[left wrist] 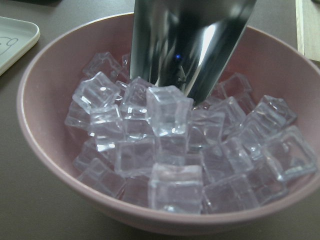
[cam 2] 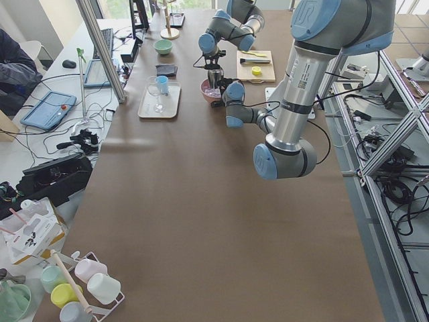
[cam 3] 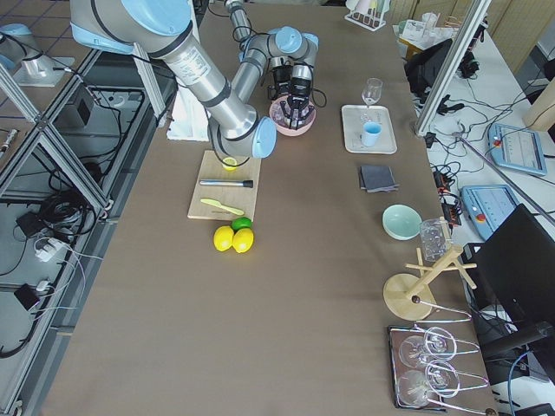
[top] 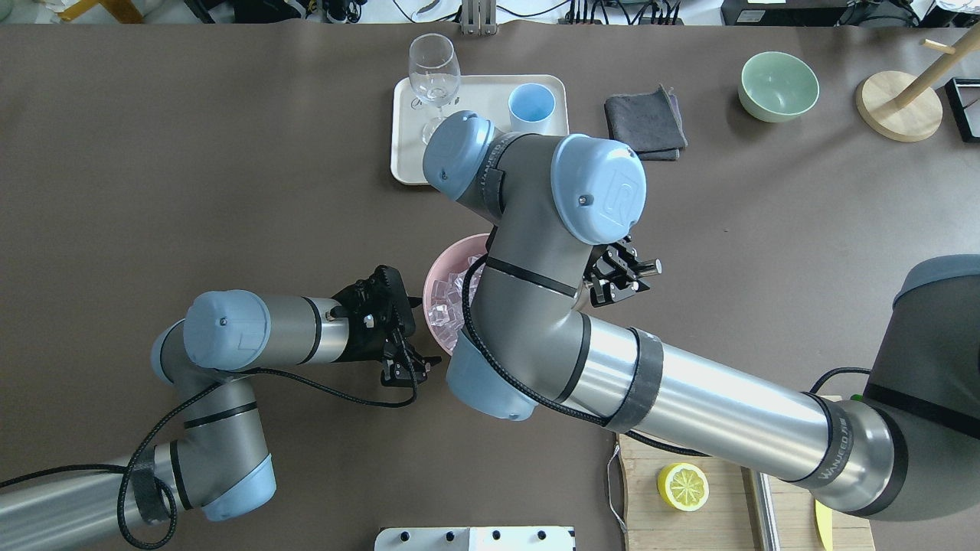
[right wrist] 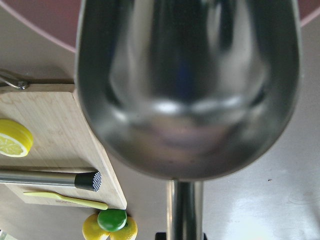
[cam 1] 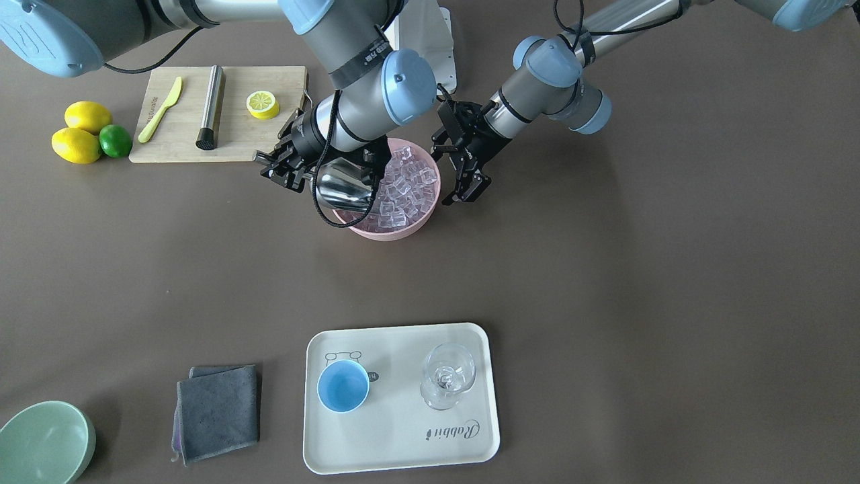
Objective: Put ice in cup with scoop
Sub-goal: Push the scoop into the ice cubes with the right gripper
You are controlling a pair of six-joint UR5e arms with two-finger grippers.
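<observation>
Right hand (cam 1: 290, 169) clamps the scoop (cam 1: 344, 183) by its handle, trough tip down among the ice (cam 1: 406, 191) in the pink bowl (cam 1: 396, 232), left hand (cam 1: 469, 189) spread empty just beside it; we judge we're loading, next dig under cubes, lift level, carry to the cup (cam 1: 343, 385) on the tray (cam 1: 403, 430).

lemons (cam 1: 87, 116) 2 | lime (cam 1: 115, 140) 1 | bowls (cam 1: 398, 232) 2 | cup (cam 1: 343, 385) 1 | glass (cam 1: 448, 376) 1 | scoop (cam 1: 344, 183) 1

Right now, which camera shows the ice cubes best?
The left wrist view: the ice fills the frame, each cube distinct in the pink bowl. Front-facing, the scoop hides part; overhead, the right arm covers most; side views make it tiny; the right wrist view shows none.
</observation>
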